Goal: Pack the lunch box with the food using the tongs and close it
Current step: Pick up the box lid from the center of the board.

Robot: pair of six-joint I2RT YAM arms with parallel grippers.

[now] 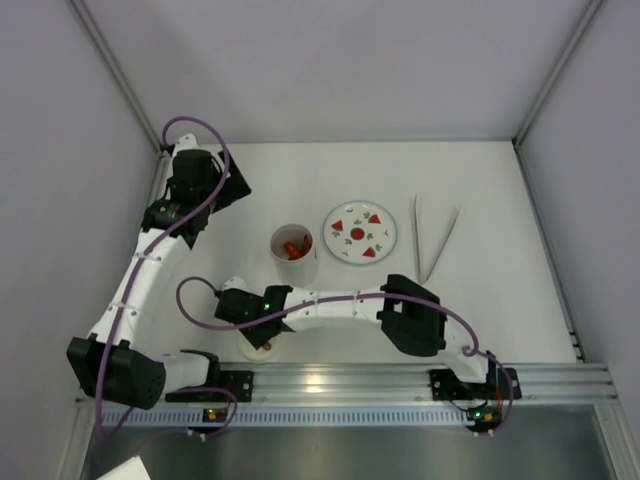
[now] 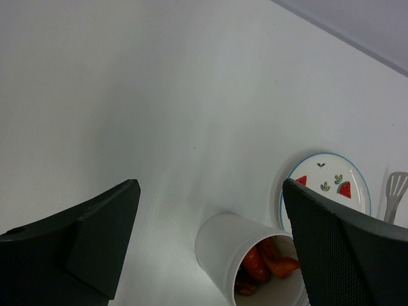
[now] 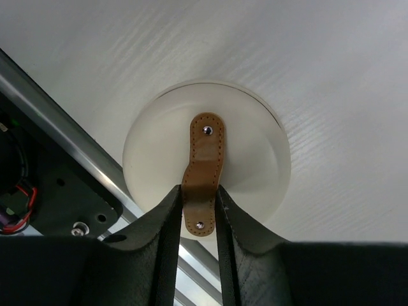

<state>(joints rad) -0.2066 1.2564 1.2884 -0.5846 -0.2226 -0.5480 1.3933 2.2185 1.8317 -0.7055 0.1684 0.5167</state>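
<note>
At six o'clock from the white cup (image 1: 296,270), the right pincer (image 3: 199,197) clamps the stitched brown strap (image 3: 205,146) on the round lid (image 3: 248,153); left pincer (image 2: 210,197) gapes open.

The left arm (image 1: 130,290) and right arm (image 1: 330,308) wear white shells with black joint housings, a purple cable (image 1: 200,125) running along each. Green lights (image 1: 478,413) glow at the bases (image 1: 460,383). The left end effector (image 2: 210,185) has matte-black fingers (image 2: 344,248), one mesh-textured; the right end effector (image 3: 196,204) has similar black ones.
</note>
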